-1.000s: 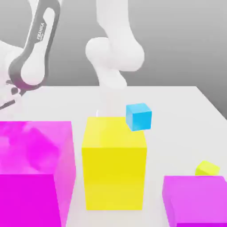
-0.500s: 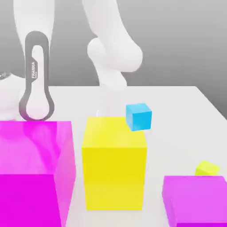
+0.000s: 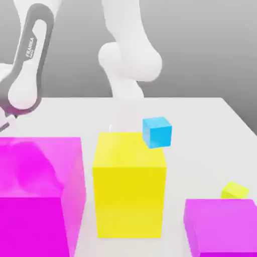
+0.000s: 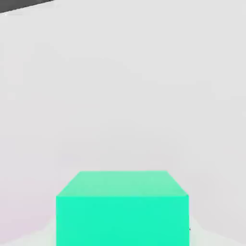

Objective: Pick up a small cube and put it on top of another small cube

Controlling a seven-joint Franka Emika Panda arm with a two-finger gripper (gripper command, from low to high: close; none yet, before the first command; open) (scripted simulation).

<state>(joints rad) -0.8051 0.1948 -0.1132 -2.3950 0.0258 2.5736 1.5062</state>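
A small teal-green cube [image 4: 122, 209] sits very close under the hand camera, square to it, with pale table surface far behind. It lies where the fingers meet, and my gripper is shut on it. In the exterior view my white arm [image 3: 27, 65] leans over the table's left side, behind the big magenta cube. The hand end runs off the exterior view's left edge.
On the white table [image 3: 201, 125] stand a big magenta cube [image 3: 37, 196] at the exterior view's left, a big yellow cube [image 3: 129, 185] in the middle and another magenta cube [image 3: 221, 228] at the right. A small light blue cube [image 3: 157, 132] and a small yellow-green cube [image 3: 234, 190] sit nearby.
The gripper has shut since one second ago. The arm's forearm link went from upright half a second ago to tilted toward the exterior view's left. The blocks on the table have not moved.
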